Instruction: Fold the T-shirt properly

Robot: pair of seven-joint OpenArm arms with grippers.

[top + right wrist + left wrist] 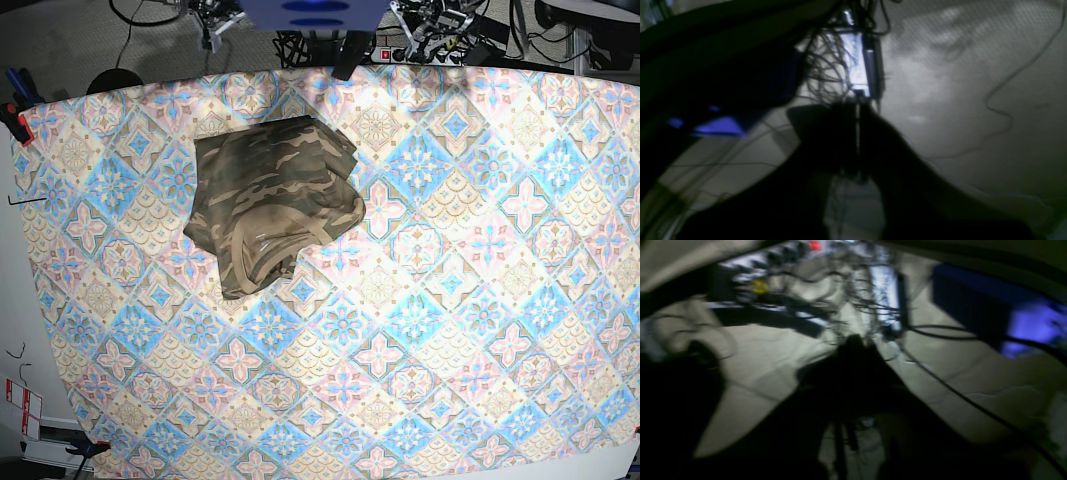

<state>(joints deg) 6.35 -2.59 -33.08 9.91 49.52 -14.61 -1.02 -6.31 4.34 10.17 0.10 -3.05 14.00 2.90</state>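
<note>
From the base view I see the T-shirt (272, 200) lying in a loose, crumpled heap on the upper left part of the tablecloth (470, 300), well apart from the table's right half. It is bunched and partly doubled over itself, so I judge the fold as not properly made yet.

Both arms are parked at the far edge; in the base view I only catch dark hardware there. The left gripper (853, 350) and the right gripper (857, 110) each show as a dark silhouette with the jaws drawn together, and neither holds any cloth (both wrist cameras look at floor and cables, not at the shirt).

To do the step well, I would bring an arm down on an outer edge of the heap, pinch a single layer only, and draw it flat before any fold. Grabbing several layers at once would probably just drag the lump along.

I cannot make out the collar, sleeves or hem in the heap, nor which side faces up. The wrist views are dark and blurred, so fingertip detail is lost.
</note>
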